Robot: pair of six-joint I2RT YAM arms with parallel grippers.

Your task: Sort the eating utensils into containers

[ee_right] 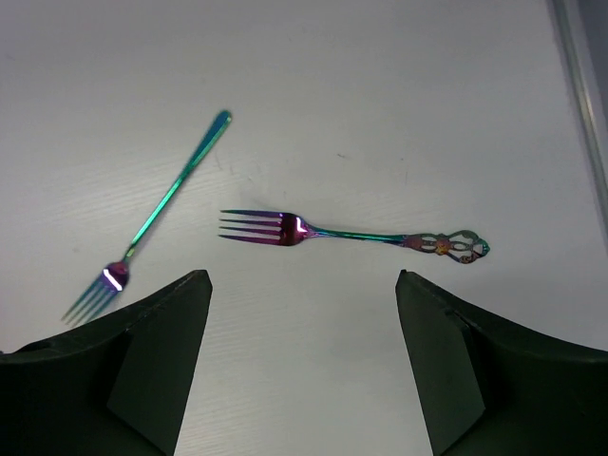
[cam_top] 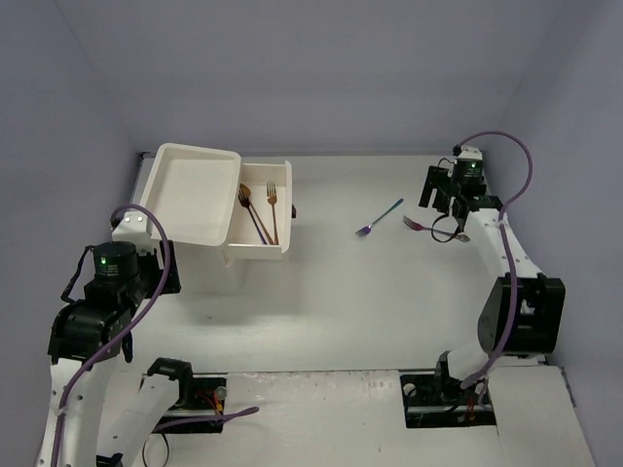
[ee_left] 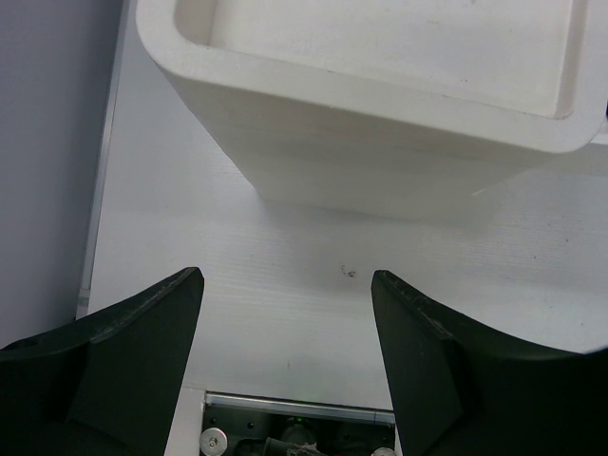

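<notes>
Right gripper stands spread and empty above the white table, where the iridescent rainbow metal fork with an ornate pierced handle lies flat; recommend centring across its slim neck, descending squarely, then closing.

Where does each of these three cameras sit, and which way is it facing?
Top external: above and behind the bases, facing down over the table; left arm and right arm show.
Left wrist: on the left arm, looking past the open left gripper at the white box.
Right wrist: on the right arm, looking down past the open right gripper at the plain fork and ornate fork.
Shared: top and right wrist views both show the two forks.
</notes>
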